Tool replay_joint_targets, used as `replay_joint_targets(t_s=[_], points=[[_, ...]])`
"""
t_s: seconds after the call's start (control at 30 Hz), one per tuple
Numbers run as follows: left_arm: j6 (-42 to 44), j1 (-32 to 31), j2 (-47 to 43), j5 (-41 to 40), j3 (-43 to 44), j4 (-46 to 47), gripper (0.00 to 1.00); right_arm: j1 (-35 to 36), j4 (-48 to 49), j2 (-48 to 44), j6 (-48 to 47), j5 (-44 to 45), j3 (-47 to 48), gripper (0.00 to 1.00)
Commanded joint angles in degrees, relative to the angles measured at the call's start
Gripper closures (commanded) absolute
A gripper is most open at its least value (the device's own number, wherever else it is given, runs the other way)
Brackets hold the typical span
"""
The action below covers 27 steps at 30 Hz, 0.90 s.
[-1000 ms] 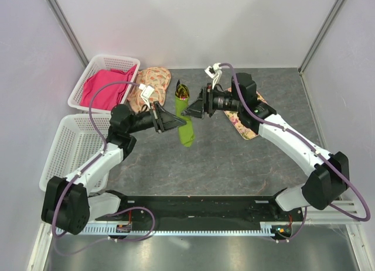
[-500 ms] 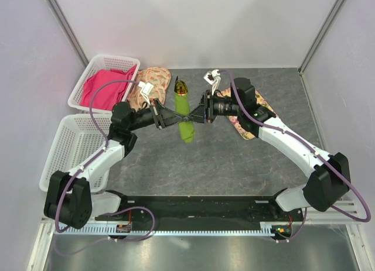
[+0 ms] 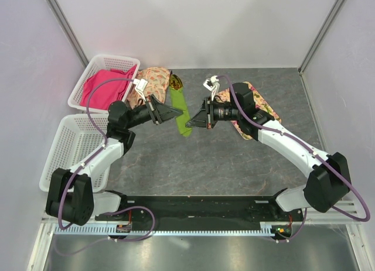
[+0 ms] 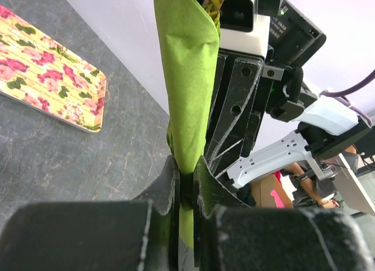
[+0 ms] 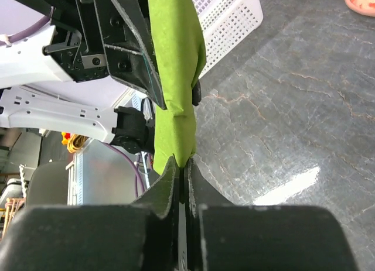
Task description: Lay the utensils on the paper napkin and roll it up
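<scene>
Hidden: the utensils (image 3: 176,81) were wrapped almost wholly inside the rolled paper napkin (image 3: 178,99). Only a dark tip with a yellow-gold glint was seen at the roll's far end.
Hard to make out: it could not be told whether the roll touched the surface (image 3: 234,160) or was held clear of it.
Cut off: one floral mat (image 3: 261,107) was partly covered by the right arm.
Surface: dark grey and marbled, enclosed by pale walls.
Left edge: two white baskets were set there. The far basket (image 3: 111,58) was filled with a pink cloth (image 3: 102,86), and the near basket (image 3: 67,157) lay partly under the left arm.
Second floral mat (image 3: 153,78): laid beside the far basket, just left of the roll.
Left pincer (image 3: 178,112): closed tight on the napkin roll from the left, about midway along it.
Right pincer (image 3: 188,124): pinched narrow on the roll's near end from the right. Green paper was seen squeezed between its fingers (image 5: 170,177).
</scene>
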Motion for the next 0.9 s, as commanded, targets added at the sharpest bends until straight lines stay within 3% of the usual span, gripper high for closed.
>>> replay_joint_targets(t_s=[0.0,0.07,0.13,0.17,0.23,0.33,0.43,0.47,0.5,0.63,0.67,0.7,0.77,0.83,0.87], points=[[-2.41,0.41,-0.62,-1.16,2.45,5.72,0.98,-0.25,4.68,-1.01,1.05,-2.23,-0.33,1.00],[-2.32,0.76,-0.62,-1.34,2.62,5.72,0.98,-0.25,4.86,-1.19,1.48,-1.88,-0.68,0.96],[-2.23,1.11,-0.44,-1.34,2.71,5.72,0.98,-0.25,3.82,-0.92,1.84,-2.05,-0.42,0.64],[-2.32,1.29,-0.53,-1.34,2.89,5.72,0.98,-0.34,3.03,-0.84,2.01,-1.97,-0.59,0.42],[-2.23,1.46,-0.62,-1.43,3.15,5.72,0.98,-0.25,3.02,-0.92,2.54,-1.88,-1.46,0.37],[-2.32,1.55,-0.44,-1.51,3.41,5.72,0.98,0.01,3.46,-0.84,2.98,-2.32,-2.17,0.41],[-2.41,1.64,-0.44,-1.60,3.33,5.63,0.98,0.45,4.07,-0.40,3.16,-2.40,-2.00,0.70],[-2.41,1.64,-0.53,-1.60,3.24,5.54,0.98,0.62,4.07,0.04,3.07,-2.49,-1.91,0.90],[-2.41,1.64,-0.53,-1.60,3.24,5.37,0.98,0.80,4.16,0.22,3.07,-2.84,-1.82,1.00],[-1.53,1.64,-1.06,-1.60,3.33,4.05,0.98,0.89,3.90,0.22,2.98,-1.88,-1.65,1.00],[-0.66,1.64,-1.32,-1.43,3.50,2.57,0.98,0.89,3.55,0.48,2.81,-2.05,-1.47,0.69],[0.04,1.81,-1.67,-0.82,3.59,1.51,0.98,0.98,2.85,0.74,2.37,-2.14,-1.12,0.48],[3.63,2.16,-2.63,0.41,4.20,-4.26,0.98,0.98,0.82,0.57,1.06,-1.44,-0.15,0.20],[10.81,3.39,-4.21,3.82,6.13,-11.38,0.98,0.72,-2.33,0.22,-1.66,-0.30,0.81,0.03],[14.60,4.01,-4.66,5.15,7.18,-16.03,0.98,0.63,-3.47,0.05,-2.63,0.05,1.25,0.02]])
